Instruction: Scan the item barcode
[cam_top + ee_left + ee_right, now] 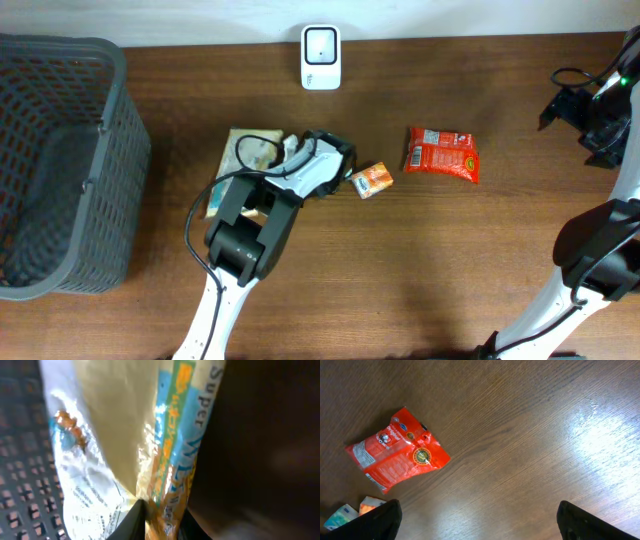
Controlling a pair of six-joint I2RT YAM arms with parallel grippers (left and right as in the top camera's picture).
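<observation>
A cream and light-blue snack bag (243, 158) lies left of centre, partly under my left arm. In the left wrist view the bag (135, 435) fills the frame, and my left gripper (162, 522) has the bag's orange lower edge pinched between its dark fingers (130, 525). From above, the left gripper (285, 155) sits over the bag's right end. The white scanner (321, 57) stands at the table's back edge. My right gripper (477, 510) hangs open over bare wood at the far right of the table (600, 110).
A grey mesh basket (60, 160) takes up the left side and shows behind the bag (20, 460). A small orange packet (372, 180) and a red pouch (442, 153) lie right of centre; the red pouch (397, 455) also shows in the right wrist view.
</observation>
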